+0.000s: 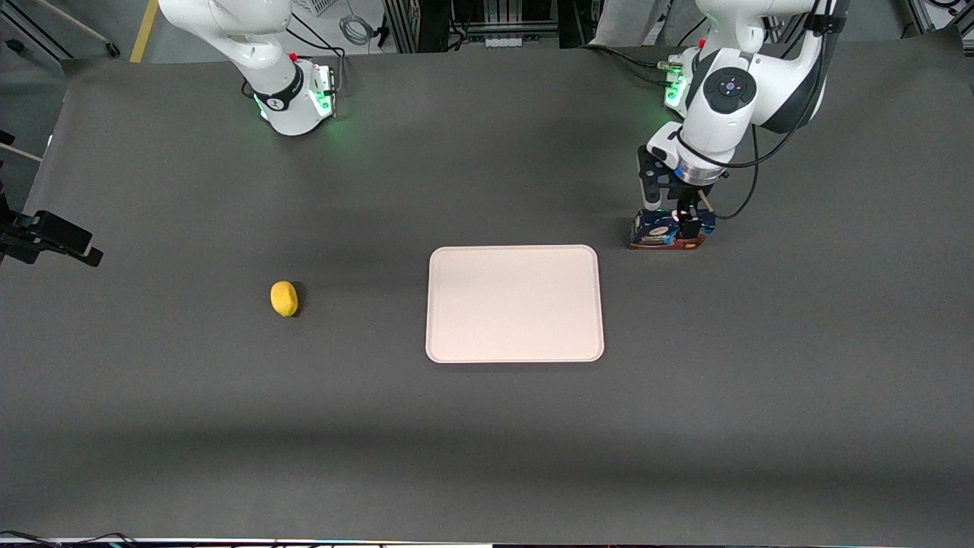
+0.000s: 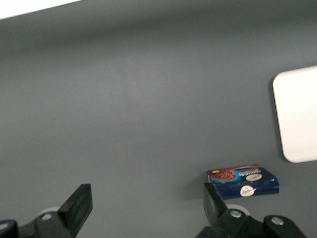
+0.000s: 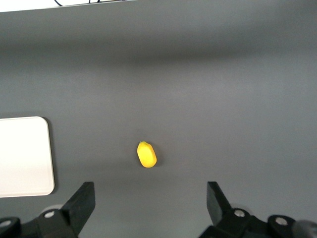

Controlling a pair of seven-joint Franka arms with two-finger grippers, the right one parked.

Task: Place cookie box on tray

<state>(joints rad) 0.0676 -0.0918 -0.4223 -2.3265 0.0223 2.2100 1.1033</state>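
Observation:
The cookie box [image 1: 656,237] is a small navy carton with a brown cookie picture. It rests on the dark table just off the tray's corner, toward the working arm's end. My left gripper [image 1: 676,215] hangs high and to one side of it, and its fingers overlap the box in the front view. In the left wrist view the gripper [image 2: 146,198] is open wide over bare table. There the cookie box [image 2: 242,181] sits just outside one finger [image 2: 214,201], not between the two. The pale pinkish tray [image 1: 514,303] lies flat at mid table with nothing on it, and its rounded corner [image 2: 299,114] shows in the wrist view.
A small yellow lemon-like object [image 1: 283,298] lies on the table toward the parked arm's end, level with the tray. The parked arm's black gripper juts in at that end's table edge. Dark mat covers the whole table.

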